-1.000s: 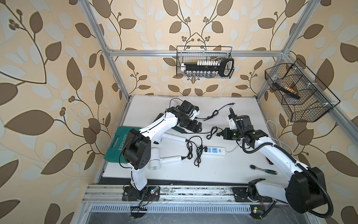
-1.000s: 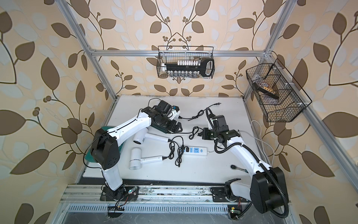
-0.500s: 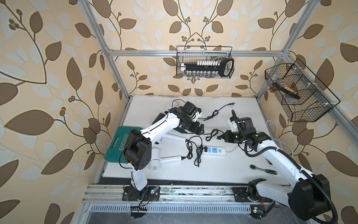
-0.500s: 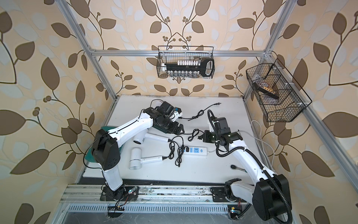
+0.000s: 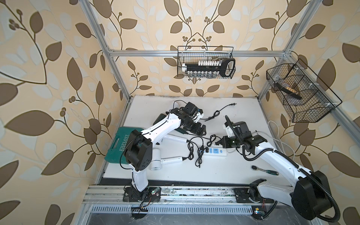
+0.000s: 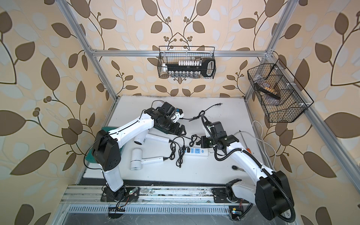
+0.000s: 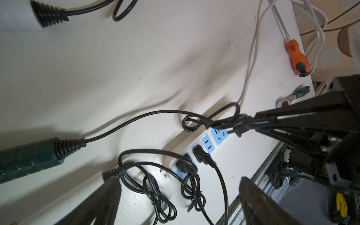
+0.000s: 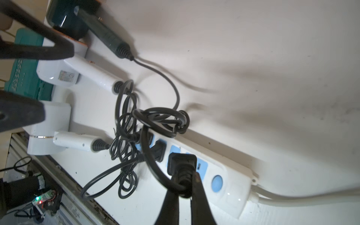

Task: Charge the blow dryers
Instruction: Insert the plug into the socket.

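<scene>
My right gripper (image 8: 185, 187) is shut on a black plug (image 8: 182, 165) and holds it just over a blue socket of the white power strip (image 8: 229, 185). The plug's cord runs to the dark green blow dryer (image 8: 105, 33). Two white blow dryers (image 8: 58, 74) (image 8: 48, 136) lie beside it, and their plugs (image 7: 200, 153) (image 7: 182, 165) sit in the strip's sockets. My left gripper (image 5: 198, 129) hangs open over the dark green handle (image 7: 29, 155), holding nothing. In both top views the right gripper (image 6: 198, 143) is at the strip (image 6: 196, 152).
A green tool case (image 5: 118, 144) lies at the table's left edge. An orange screwdriver (image 7: 297, 56) and a ratchet (image 5: 261, 169) lie at the right, near white cables. A loose black cord (image 5: 214, 115) lies at the back. Two wire baskets (image 5: 204, 62) (image 5: 300, 93) hang on the walls.
My right gripper has carried the plug forward and down to the power strip. The left arm has barely shifted.
</scene>
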### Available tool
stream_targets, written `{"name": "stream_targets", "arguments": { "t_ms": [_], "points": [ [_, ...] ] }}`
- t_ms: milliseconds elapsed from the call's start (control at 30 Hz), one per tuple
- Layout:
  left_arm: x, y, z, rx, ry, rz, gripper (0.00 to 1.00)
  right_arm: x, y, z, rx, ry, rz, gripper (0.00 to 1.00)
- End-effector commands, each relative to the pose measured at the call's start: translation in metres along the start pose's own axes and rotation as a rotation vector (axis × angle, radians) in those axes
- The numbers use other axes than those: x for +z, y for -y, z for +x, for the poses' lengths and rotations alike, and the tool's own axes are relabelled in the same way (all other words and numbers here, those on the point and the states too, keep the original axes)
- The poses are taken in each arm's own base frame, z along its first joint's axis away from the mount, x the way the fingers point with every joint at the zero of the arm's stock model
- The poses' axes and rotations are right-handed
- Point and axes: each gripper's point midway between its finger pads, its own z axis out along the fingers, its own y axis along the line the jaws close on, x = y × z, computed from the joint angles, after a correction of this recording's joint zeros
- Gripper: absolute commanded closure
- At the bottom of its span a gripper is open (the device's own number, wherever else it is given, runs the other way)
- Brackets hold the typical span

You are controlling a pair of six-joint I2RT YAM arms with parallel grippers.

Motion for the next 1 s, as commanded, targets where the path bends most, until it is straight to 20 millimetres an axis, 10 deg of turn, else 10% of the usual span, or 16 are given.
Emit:
{"name": "stream_targets", "arguments": {
  "t_ms": [0, 333, 967],
  "points": [
    [-0.007, 0.01, -0.005, 0.013, 0.011, 0.01, 0.04, 0.004, -0.012, 0.0, -0.137, 0.056, 0.023, 1.0],
    [-0.005, 0.013, -0.004, 0.015, 0.007, 0.014, 0.04, 0.012, -0.012, 0.017, -0.097, 0.019, 0.071, 1.0],
    [-0.015, 0.014, -0.007, 0.052, 0.035, -0.008, 0.04, 0.0, -0.043, -0.022, -0.776, 0.027, 0.0, 1.0]
  ]
}}
